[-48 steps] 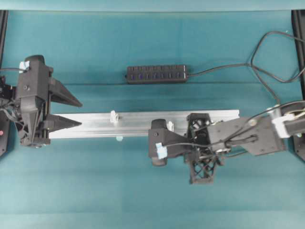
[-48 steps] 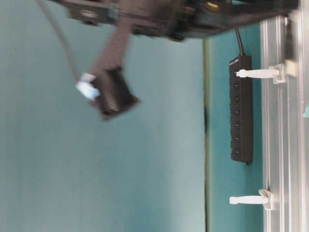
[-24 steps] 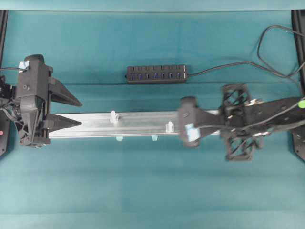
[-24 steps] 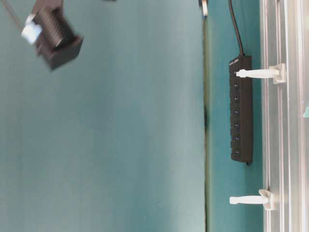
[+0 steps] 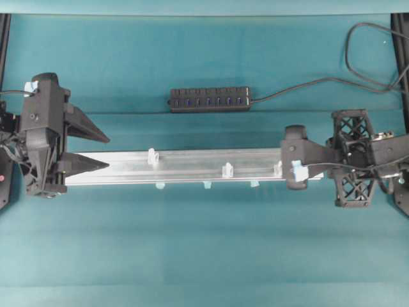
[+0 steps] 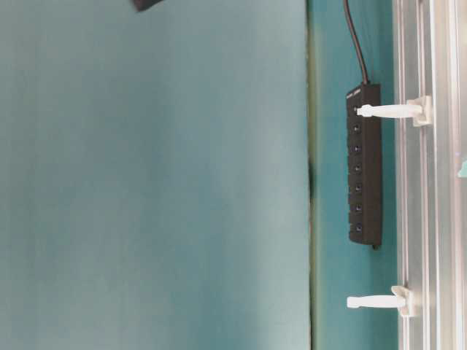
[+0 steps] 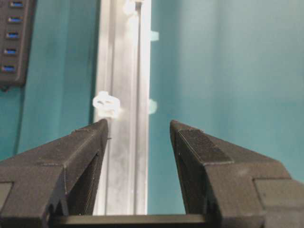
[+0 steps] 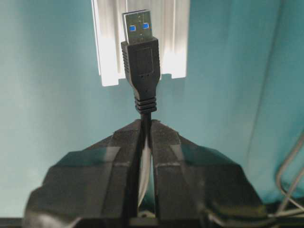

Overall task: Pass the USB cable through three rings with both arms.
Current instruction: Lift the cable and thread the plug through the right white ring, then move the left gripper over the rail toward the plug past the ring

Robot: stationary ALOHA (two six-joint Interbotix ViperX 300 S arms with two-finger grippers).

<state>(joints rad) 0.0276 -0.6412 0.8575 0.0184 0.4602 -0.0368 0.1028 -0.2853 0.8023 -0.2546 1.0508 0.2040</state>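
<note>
My right pincer points nearly straight down at the right end of the aluminium rail, clamped on the USB cable just behind its plug, which only my wrist camera shows, while my left pincer rests spread at the left end.

Brushed metal rail; seemingly matt plastic hub.
</note>
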